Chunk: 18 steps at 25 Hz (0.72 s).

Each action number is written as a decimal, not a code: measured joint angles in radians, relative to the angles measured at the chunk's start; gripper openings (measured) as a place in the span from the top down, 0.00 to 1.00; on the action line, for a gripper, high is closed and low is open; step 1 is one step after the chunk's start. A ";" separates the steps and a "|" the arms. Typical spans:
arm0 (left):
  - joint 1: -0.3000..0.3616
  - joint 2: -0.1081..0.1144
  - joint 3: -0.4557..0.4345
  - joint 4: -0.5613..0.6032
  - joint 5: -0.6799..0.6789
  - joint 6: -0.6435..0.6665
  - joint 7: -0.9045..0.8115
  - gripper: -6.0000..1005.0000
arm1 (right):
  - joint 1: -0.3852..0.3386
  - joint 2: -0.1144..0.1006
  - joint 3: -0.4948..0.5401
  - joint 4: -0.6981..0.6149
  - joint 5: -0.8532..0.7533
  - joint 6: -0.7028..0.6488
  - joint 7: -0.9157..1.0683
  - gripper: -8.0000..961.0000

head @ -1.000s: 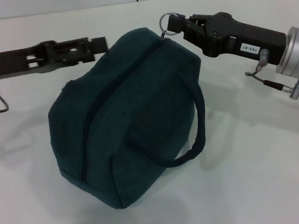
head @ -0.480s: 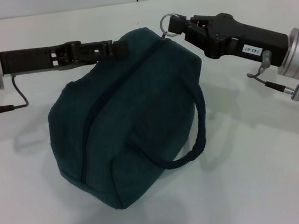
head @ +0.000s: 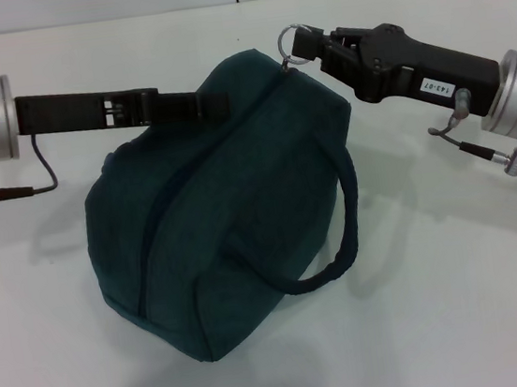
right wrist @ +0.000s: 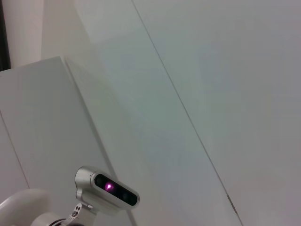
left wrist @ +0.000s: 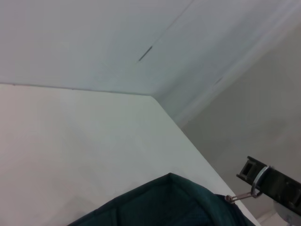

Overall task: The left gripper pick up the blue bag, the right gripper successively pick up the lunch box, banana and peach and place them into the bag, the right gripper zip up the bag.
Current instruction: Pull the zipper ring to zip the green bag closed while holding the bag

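The blue bag (head: 232,206) sits on the white table, its zipper (head: 158,201) drawn shut along the top and one handle (head: 343,230) looping down its right side. From the left, my left gripper (head: 213,105) stretches out level, and its tip rests against the bag's upper far edge. My right gripper (head: 305,46) is shut on the metal ring of the zipper pull (head: 293,40) at the bag's far top corner. The left wrist view shows the bag's top (left wrist: 169,202) and that ring (left wrist: 258,179) held by the right gripper (left wrist: 256,176). Lunch box, banana and peach are out of view.
White table (head: 460,301) spreads around the bag, with a wall behind it. A cable (head: 44,173) hangs under the left wrist. The right wrist view shows only wall panels and the robot's head camera (right wrist: 110,188).
My left arm has slid to the right, bringing its tip from beside the bag's far left corner onto the bag's top edge. The right gripper and the bag have barely moved.
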 joint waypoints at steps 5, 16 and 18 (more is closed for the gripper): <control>-0.003 -0.002 0.008 0.002 -0.005 -0.001 -0.004 0.67 | 0.000 0.000 0.000 0.000 0.000 0.000 0.000 0.92; -0.011 -0.002 0.009 -0.001 -0.006 0.007 -0.008 0.92 | -0.012 -0.002 0.010 0.008 0.029 -0.017 0.010 0.92; -0.011 -0.002 0.009 -0.004 -0.010 0.015 -0.008 0.93 | -0.016 -0.003 0.025 0.023 0.035 -0.029 0.021 0.91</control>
